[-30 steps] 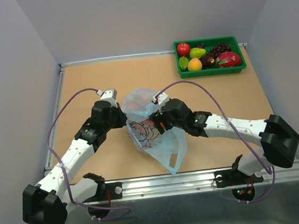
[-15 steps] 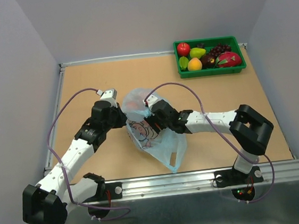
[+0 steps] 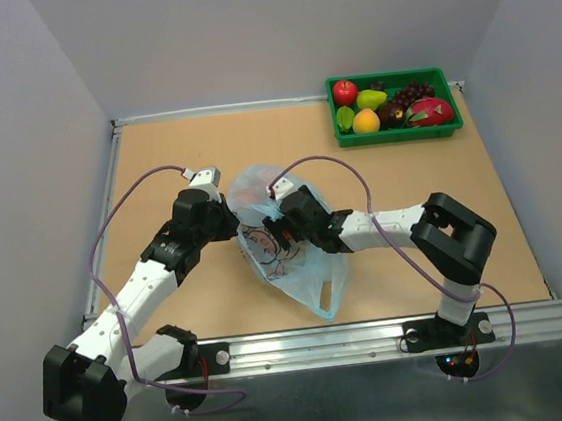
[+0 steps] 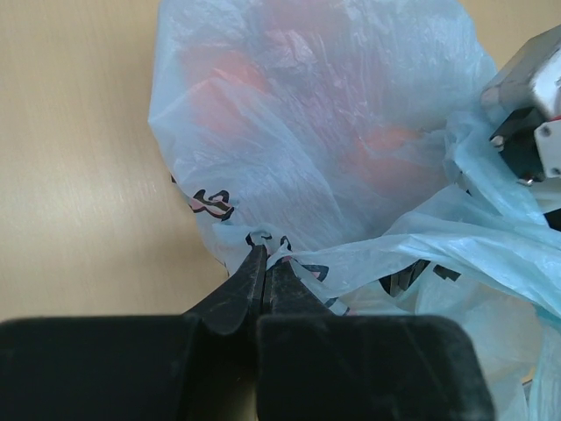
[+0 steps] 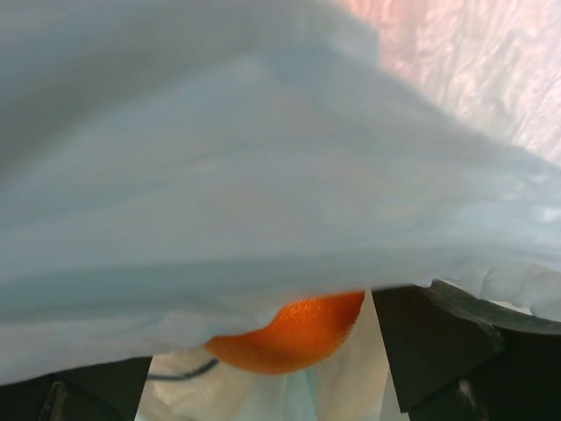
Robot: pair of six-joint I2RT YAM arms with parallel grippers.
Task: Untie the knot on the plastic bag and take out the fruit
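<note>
The light blue plastic bag (image 3: 303, 274) with its pink-red print lies at mid table between the two arms. My left gripper (image 3: 234, 221) is shut on a fold of the bag's left edge (image 4: 263, 248). My right gripper (image 3: 273, 233) is pushed into the bag from the right and is covered by the plastic. In the right wrist view its jaws stand wide open (image 5: 263, 355) with an orange fruit (image 5: 294, 338) between them under the bag film (image 5: 263, 175). Reddish fruit shapes show through the bag (image 4: 307, 132). No tied knot shows.
A green tray (image 3: 399, 136) with several fruits stands at the back right corner. The right gripper's body (image 4: 530, 96) shows at the right edge of the left wrist view. The bag's loose handle end (image 3: 323, 302) trails toward the front rail.
My right arm has slid left and pushed its gripper deeper into the bag, its elbow folding up. The left arm and its hold on the bag have not moved.
</note>
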